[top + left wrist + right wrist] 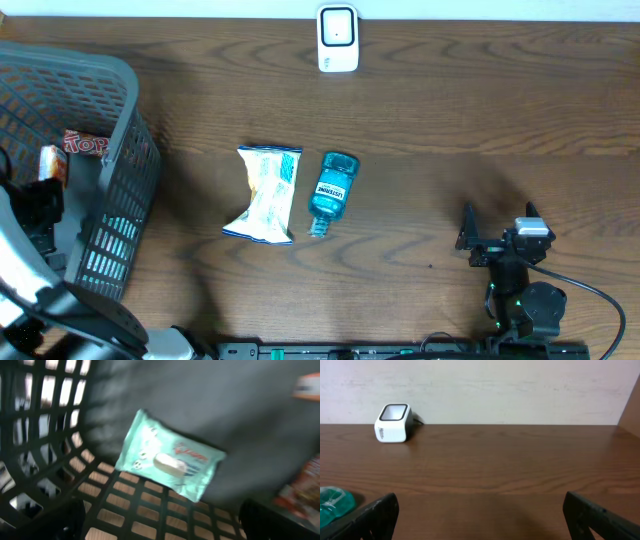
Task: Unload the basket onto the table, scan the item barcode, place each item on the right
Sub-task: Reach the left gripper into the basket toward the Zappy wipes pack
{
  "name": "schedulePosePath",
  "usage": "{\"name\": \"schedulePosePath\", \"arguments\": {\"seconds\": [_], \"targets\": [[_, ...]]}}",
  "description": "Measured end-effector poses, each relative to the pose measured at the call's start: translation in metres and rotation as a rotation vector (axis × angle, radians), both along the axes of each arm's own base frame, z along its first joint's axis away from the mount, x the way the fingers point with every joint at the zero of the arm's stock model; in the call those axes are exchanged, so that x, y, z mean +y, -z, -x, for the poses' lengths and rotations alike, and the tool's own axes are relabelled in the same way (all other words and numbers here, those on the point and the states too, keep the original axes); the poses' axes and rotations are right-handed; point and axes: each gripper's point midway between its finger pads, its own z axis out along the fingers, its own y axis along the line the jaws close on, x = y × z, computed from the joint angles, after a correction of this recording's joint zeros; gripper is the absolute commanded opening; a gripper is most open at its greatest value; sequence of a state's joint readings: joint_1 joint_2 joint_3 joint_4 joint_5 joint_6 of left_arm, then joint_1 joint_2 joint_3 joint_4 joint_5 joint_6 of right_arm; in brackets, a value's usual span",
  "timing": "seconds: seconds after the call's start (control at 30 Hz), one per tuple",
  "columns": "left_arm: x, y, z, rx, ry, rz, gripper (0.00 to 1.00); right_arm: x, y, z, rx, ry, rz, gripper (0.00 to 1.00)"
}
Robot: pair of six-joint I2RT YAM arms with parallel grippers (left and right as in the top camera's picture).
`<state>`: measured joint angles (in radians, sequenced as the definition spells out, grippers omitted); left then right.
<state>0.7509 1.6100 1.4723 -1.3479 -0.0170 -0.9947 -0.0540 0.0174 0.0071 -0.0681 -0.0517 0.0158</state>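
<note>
A mint-green wipes packet (170, 460) lies inside the dark basket (45, 460), beside its mesh wall and blurred. My left gripper (165, 522) hangs open above it inside the basket (120, 130), with nothing between its fingers. In the overhead view the left gripper (45, 200) is partly hidden by its own arm. The white scanner (337, 38) stands at the table's far edge and shows in the right wrist view as the scanner (393, 423) at upper left. My right gripper (498, 225) rests open and empty near the front right, and the right gripper (485, 520) faces bare table.
A pale snack bag (265, 193) and a blue mouthwash bottle (331, 190) lie side by side mid-table; the bottle (335, 505) shows at the right wrist view's left edge. A red-lettered package (85, 145) lies in the basket, and red packaging (305, 485) sits right of the packet.
</note>
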Motion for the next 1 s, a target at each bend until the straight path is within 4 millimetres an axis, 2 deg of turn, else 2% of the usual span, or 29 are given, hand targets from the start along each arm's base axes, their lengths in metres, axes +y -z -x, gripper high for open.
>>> {"name": "schedulePosePath", "arguments": {"seconds": [0.2, 0.4, 0.53, 0.83, 1.0], "targets": [[-0.022, 0.037, 0.01, 0.063, -0.244, 0.114, 0.98, 0.0, 0.0, 0.0, 0.0, 0.0, 0.0, 0.99], [-0.024, 0.068, 0.0, 0.014, -0.44, 0.117, 0.98, 0.0, 0.0, 0.0, 0.0, 0.0, 0.0, 0.99], [-0.022, 0.082, -0.005, -0.02, -0.48, 0.107, 0.98, 0.0, 0.0, 0.0, 0.0, 0.0, 0.0, 0.99], [-0.022, 0.098, -0.005, -0.036, -0.502, 0.1, 0.98, 0.0, 0.0, 0.0, 0.0, 0.0, 0.0, 0.99], [-0.029, 0.115, 0.002, -0.019, -0.504, 0.109, 0.98, 0.0, 0.0, 0.0, 0.0, 0.0, 0.0, 0.99]]}}
